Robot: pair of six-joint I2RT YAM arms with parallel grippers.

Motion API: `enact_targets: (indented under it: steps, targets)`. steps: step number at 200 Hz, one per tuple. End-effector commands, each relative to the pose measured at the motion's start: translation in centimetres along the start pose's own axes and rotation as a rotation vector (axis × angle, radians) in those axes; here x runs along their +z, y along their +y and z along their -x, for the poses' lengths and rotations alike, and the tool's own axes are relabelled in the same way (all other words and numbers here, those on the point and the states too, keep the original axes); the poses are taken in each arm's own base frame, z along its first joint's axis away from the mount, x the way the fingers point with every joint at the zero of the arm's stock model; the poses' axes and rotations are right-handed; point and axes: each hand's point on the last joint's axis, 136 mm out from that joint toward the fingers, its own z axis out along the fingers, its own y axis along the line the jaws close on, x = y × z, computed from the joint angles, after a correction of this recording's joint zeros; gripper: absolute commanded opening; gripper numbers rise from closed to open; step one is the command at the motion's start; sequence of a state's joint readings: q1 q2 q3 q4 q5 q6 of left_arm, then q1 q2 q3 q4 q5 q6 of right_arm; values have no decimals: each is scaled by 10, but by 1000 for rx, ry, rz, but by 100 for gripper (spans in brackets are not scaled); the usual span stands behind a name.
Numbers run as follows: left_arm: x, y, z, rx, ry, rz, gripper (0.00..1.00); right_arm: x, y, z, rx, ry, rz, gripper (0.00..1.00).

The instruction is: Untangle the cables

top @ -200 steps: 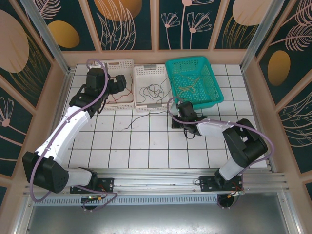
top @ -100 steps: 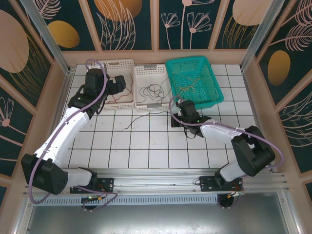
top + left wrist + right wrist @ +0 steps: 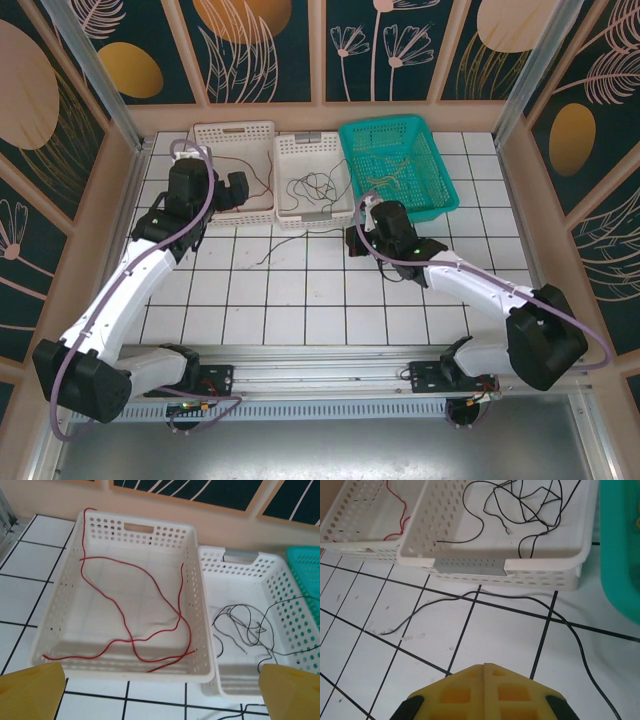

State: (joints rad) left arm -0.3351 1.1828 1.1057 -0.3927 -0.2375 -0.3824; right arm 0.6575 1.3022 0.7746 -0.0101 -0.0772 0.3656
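A red cable (image 3: 132, 610) lies looped in the left white basket (image 3: 55, 620), also seen from above as the red cable (image 3: 245, 190). Tangled black cables (image 3: 245, 630) sit in the middle white basket (image 3: 545, 560). One more black cable (image 3: 520, 599) trails over the tiles in front of that basket, and its right end runs past my right gripper. A yellow-olive cable (image 3: 385, 178) rests in the teal basket (image 3: 440, 190). My left gripper (image 3: 160, 700) hangs open above the left basket's near rim, with nothing between its yellow fingertips (image 3: 30, 690). My right gripper (image 3: 485, 672) is shut above the tiles.
The three baskets stand side by side along the back of the tiled table (image 3: 300, 300). Wooden walls close the table in on three sides. An aluminium rail (image 3: 330, 365) carrying the arm bases runs along the near edge.
The right arm's elbow has swung out to the right and nearer, while its gripper stayed close to the middle basket's front. The left arm has drawn back a little from the left basket.
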Motion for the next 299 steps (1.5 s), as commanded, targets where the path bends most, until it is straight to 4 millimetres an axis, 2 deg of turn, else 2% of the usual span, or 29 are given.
enact_targets:
  steps: [1, 12, 29, 49, 71, 96, 117, 148, 166, 178, 195, 215, 251, 265, 299]
  targets:
    - [0, -1, 2, 19, -30, -7, 99, -2, 1, 3, -47, 13, -20, 1]
    - [2, -1, 0, 21, -24, -2, 99, 4, -9, -6, -47, 53, -65, 14]
    - [5, -1, -1, 28, -20, 0, 99, 12, -26, -24, -36, 103, -129, 43]
    - [5, 0, -3, 27, -21, 0, 98, 17, -44, -38, -15, 130, -195, 59]
    - [7, 0, -7, 27, -16, -4, 99, 21, -65, -45, 11, 145, -264, 64]
    - [8, -1, -8, 28, -10, -8, 98, 33, -82, -56, 31, 190, -302, 65]
    - [8, 1, -8, 26, -15, -1, 99, 42, -91, -69, 31, 237, -334, 64]
    - [8, 3, -11, 30, -13, 6, 98, 45, -105, -81, 29, 270, -393, 64]
    - [10, 1, -11, 33, -10, 4, 99, 47, -104, -82, 28, 277, -384, 59]
    - [10, 2, -11, 33, -8, 5, 98, 49, -101, -82, 30, 278, -368, 48]
    - [10, 2, -11, 33, -10, 5, 99, 51, -98, -83, 34, 280, -349, 27]
    - [9, 3, -11, 36, -13, 11, 98, 51, -94, -84, 32, 289, -330, 14]
    - [8, 4, -11, 36, -15, 10, 99, 50, -86, -81, 29, 287, -287, 4]
    - [8, 3, -11, 38, -15, 10, 98, 49, -76, -80, 35, 294, -239, 0]
    - [8, 4, -11, 38, -17, 10, 99, 38, -51, -67, 27, 261, -146, 0]
